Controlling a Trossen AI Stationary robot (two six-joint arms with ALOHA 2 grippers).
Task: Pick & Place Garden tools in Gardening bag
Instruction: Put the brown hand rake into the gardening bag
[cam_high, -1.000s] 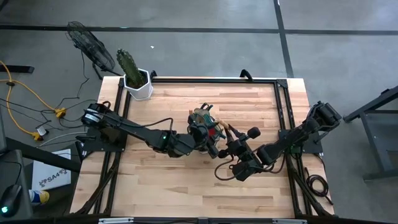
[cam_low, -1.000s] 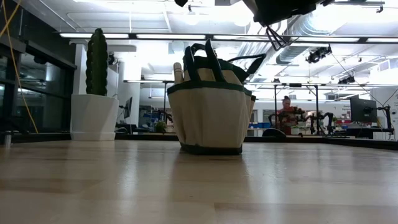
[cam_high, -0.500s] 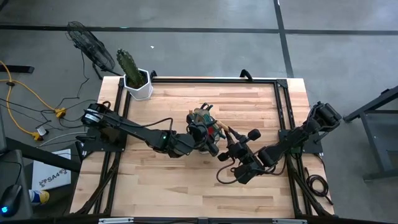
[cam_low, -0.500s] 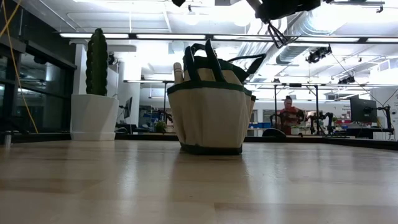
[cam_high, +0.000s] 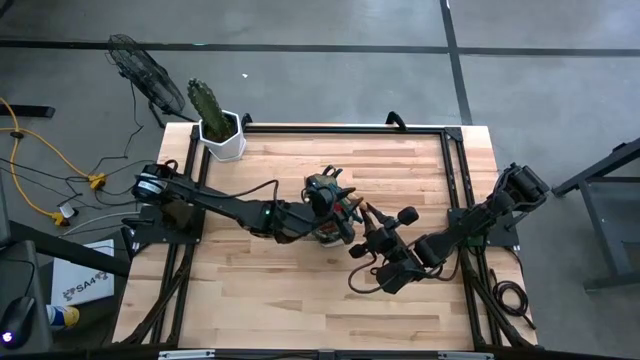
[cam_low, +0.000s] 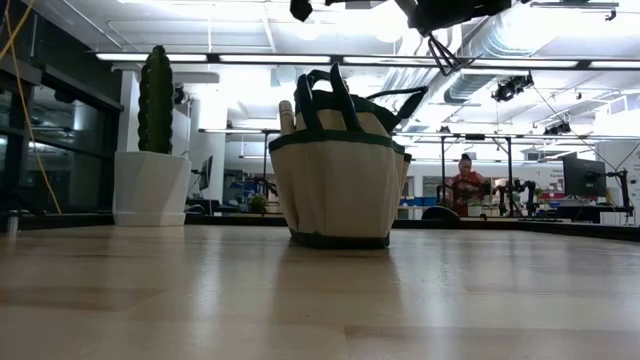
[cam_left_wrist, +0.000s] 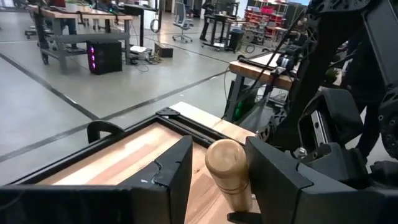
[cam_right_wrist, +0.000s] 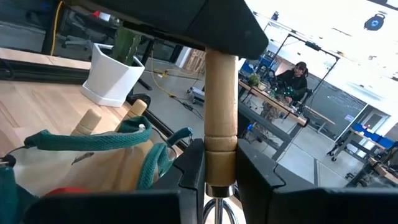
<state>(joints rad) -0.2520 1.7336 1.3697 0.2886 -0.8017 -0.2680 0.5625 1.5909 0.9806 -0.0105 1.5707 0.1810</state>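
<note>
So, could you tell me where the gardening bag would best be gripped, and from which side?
Probably one dark green loop handle, from above: the loops stand upright over the rim of the gardening bag, whose tan walls look soft. The right tool, shut on a wooden handle, and the left tool at its end would need freeing first.

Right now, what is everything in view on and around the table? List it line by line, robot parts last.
Gardening bag: one, tan with dark green trim, mid-table, upright.
Wooden handles: two, light wood, sticking out of the bag.
Red item: one, inside the bag.
Wooden-handled tool: one, light wood, held over the bag.
Potted cactus: one, green in white pot, far left corner of the table.
Fan: one, dark, on the floor beyond that corner.
People: several, one in a red top far in the room, others in dark clothes.
Left gripper: around a wooden handle, above the bag.
Right gripper: shut on the wooden-handled tool.
</note>
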